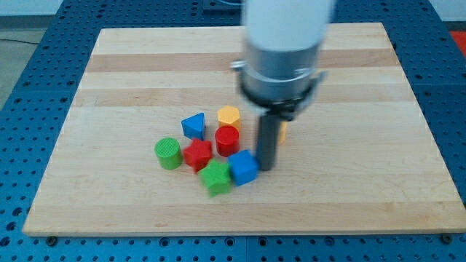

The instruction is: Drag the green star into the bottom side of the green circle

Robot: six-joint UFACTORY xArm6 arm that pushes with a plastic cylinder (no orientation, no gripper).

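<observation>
The green star (216,178) lies near the view's bottom of the block cluster, touching the blue cube (243,168) on its right and the red star (197,155) above-left. The green circle (168,153) stands at the cluster's left, just left of the red star. My tip (266,168) rests on the board right beside the blue cube's right side, to the right of the green star and far right of the green circle.
A blue triangle (194,126), a yellow hexagon (228,116) and a red cylinder (226,138) sit above the stars. A yellow block (282,131) is mostly hidden behind the rod. The wooden board (349,196) lies on a blue perforated table.
</observation>
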